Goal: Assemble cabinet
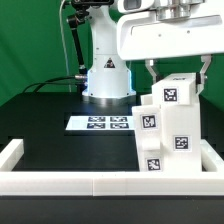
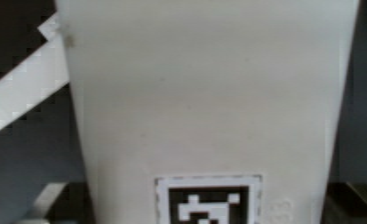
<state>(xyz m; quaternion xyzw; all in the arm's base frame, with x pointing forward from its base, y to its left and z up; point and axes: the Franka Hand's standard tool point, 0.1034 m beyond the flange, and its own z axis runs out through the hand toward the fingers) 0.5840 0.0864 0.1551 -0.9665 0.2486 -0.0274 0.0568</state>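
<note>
The white cabinet [image 1: 170, 125] stands at the exterior view's right. It is stepped and carries several black-and-white tags. My gripper [image 1: 177, 72] hangs right above its top block. The fingers [image 1: 150, 70] stand wide apart, one at each side of the top edge, with no gaps, so the jaws look closed on it. In the wrist view a plain white face of the cabinet [image 2: 198, 100] fills the picture, with one tag [image 2: 210, 203] close to the jaws. My fingers do not show clearly there.
The marker board [image 1: 100, 123] lies flat on the black table in front of the robot base [image 1: 107, 75]. A low white border rail [image 1: 60, 182] runs along the front and both sides. A white strip [image 2: 29, 90] shows beside the cabinet in the wrist view.
</note>
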